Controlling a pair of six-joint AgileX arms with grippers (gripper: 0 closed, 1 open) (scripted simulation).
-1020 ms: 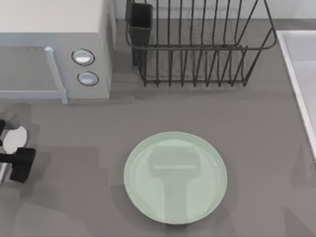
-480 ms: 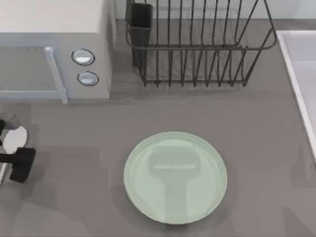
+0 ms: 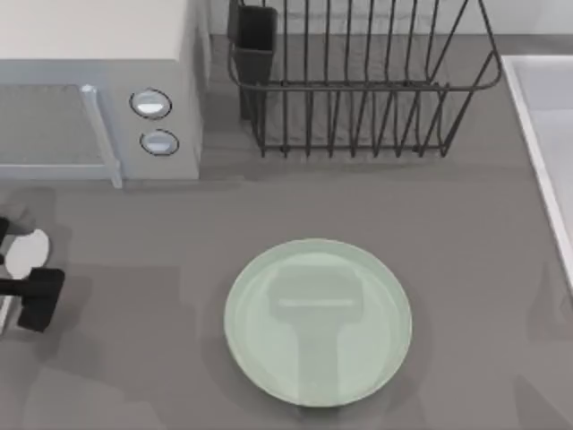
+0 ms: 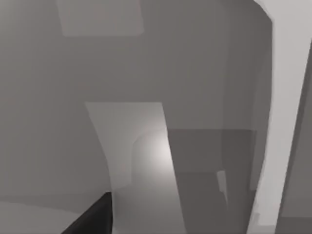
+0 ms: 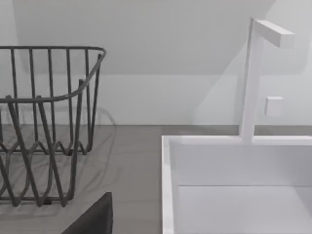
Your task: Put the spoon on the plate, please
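Top view: left gripper (image 3: 20, 273) sits at the table's left edge, in front of the microwave (image 3: 98, 90); dark fingers (image 3: 40, 300) bracket a white oval there.
Spoon: that white oval (image 3: 27, 251) is most likely the bowl of the spoon, lying at the table's left edge well apart from the plate; the handle and its knob cannot be made out.
Plate: the plate (image 3: 269, 367) lies flat and bare, midway along the table's front edge, with room for the spoon's full length.
Left jaws: set apart on either side of the white oval; whether they pinch it I cannot tell.
Left arm pose: reaching in from beyond the left edge, wrist low; its wrist view gives blurred grey surfaces at close range.
Reason for placement: the gripper is probably over the spoon to take it before carrying it toward the plate.
Right arm: parked, its camera facing the dish rack (image 5: 44, 122) and the sink (image 5: 234, 165) at the table's right edge.
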